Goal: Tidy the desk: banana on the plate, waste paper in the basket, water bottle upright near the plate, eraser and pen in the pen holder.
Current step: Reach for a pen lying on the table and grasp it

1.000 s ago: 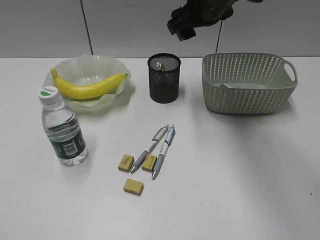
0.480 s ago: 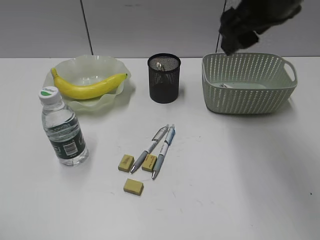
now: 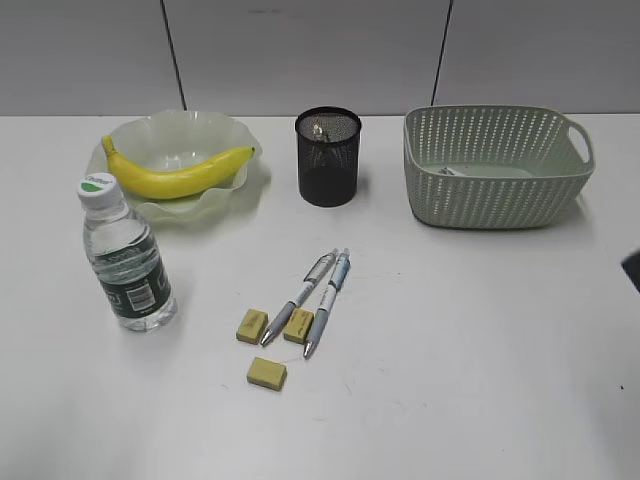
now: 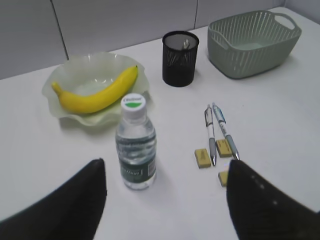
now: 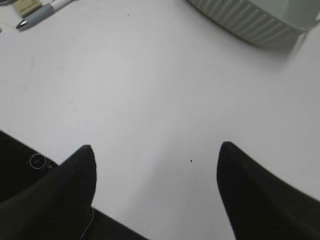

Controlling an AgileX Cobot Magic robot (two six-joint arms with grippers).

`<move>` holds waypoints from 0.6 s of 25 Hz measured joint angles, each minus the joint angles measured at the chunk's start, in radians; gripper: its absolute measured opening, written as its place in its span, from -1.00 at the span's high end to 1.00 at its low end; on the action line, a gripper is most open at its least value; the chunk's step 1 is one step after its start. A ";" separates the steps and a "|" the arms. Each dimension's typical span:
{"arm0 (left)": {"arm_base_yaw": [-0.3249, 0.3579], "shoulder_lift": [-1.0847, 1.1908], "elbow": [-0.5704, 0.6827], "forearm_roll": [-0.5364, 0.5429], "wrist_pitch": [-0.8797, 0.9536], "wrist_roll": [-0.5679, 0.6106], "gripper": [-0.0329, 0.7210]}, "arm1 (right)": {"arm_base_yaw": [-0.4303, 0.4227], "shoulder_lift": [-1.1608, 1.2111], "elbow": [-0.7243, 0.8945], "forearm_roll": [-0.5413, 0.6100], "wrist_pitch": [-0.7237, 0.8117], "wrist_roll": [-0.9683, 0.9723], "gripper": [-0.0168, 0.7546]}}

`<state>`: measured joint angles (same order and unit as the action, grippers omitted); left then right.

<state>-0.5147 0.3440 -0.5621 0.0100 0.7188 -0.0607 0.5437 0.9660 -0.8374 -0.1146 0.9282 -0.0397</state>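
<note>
The banana (image 3: pixel 180 175) lies in the ruffled green plate (image 3: pixel 215 125). In front of the plate the water bottle (image 3: pixel 125 260) stands upright. Two pens (image 3: pixel 300 296) lie side by side mid-desk, with three yellow erasers (image 3: pixel 267 373) around their tips. A small pale thing shows inside the black mesh pen holder (image 3: pixel 328 157). The waste paper (image 3: pixel 450 171) lies in the basket (image 3: pixel 495 165). My left gripper (image 4: pixel 166 164) hangs open and empty above the desk, the bottle (image 4: pixel 136 142) just beyond it. Over bare desk, my right gripper (image 5: pixel 156 146) is open and holds nothing.
In the exterior view only a dark sliver of the right arm (image 3: pixel 632 268) shows at the right edge. The basket's corner (image 5: pixel 250 20) lies ahead of the right gripper, and a pen tip (image 5: pixel 35 17) to its far left. A grey wall backs the desk (image 3: pixel 480 340).
The right arm swung from above the pen holder, rightward over the basket, then down and almost out of the exterior view. Nothing on the desk moved.
</note>
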 joint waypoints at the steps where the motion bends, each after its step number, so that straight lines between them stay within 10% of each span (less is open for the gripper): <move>1: 0.000 0.027 0.000 0.000 -0.039 0.000 -0.57 | 0.000 -0.053 0.043 0.014 0.002 0.000 -0.58; 15: -0.029 0.595 -0.034 -0.064 -0.594 0.000 -0.57 | 0.000 -0.828 0.327 0.056 0.104 0.002 -0.58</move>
<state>-0.5436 0.9386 -0.5961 -0.0539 0.1245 -0.0607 0.5437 0.1381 -0.5106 -0.0586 1.0324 -0.0373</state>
